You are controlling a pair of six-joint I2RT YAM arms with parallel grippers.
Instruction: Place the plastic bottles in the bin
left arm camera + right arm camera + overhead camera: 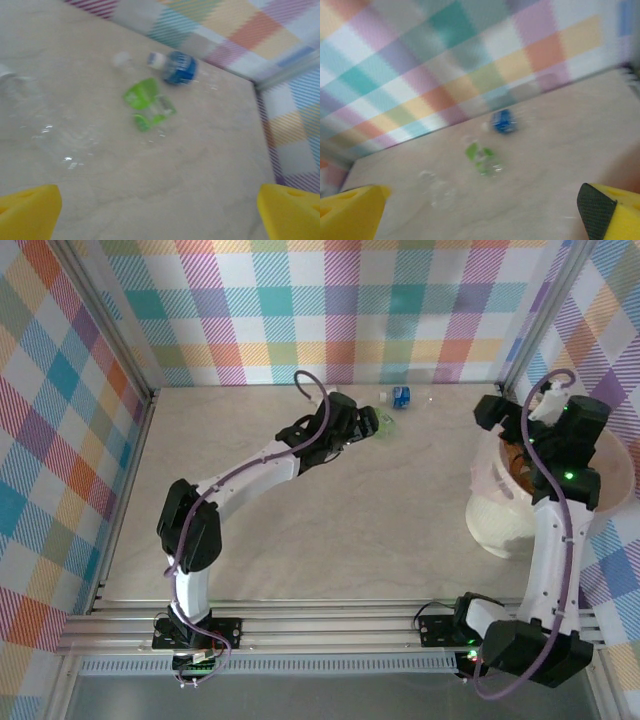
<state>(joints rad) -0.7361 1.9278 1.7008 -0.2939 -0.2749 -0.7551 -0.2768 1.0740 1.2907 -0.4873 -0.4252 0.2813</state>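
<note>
Where the fixed camera looks down from above, the left arm (250, 468) stretches across the worktop (300, 540) toward the far checked wall (350, 310). The left tool (368, 425) sits just beside a green-labelled bottle (388, 426). A blue-labelled bottle (402, 396) lies a little farther back, near that wall. The bin (495, 525) stands at the right side of the worktop. The right arm (555, 540) rises in front of it and the right tool (492, 410) is held near its far-left rim. Brownish and orange shapes show inside the bin, too hidden to name. From this height I cannot tell how either tool's jaws stand.

In the left wrist view, the left tool (160, 215) is spread wide. Its 2 yellow fingertips (27, 212) sit at opposite bottom corners with bare worktop between them and nothing pinched. Ahead lies the crushed green-labelled bottle (149, 102). Just behind it the blue-labelled bottle (177, 67), white-capped, lies on its side. A clear bottle (30, 100) lies to the left, faint and blurred.

In the blurred right wrist view, the right tool (480, 215) is likewise spread and holds nothing. Its yellow fingertips (350, 212) sit at the bottom corners, the right one showing a black pad (594, 210). Across the worktop lie 3 bottles: the blue-labelled bottle (502, 121) nearest the wall, the green-labelled bottle (482, 157) in the middle, and the clear bottle (437, 190) closest.
</note>
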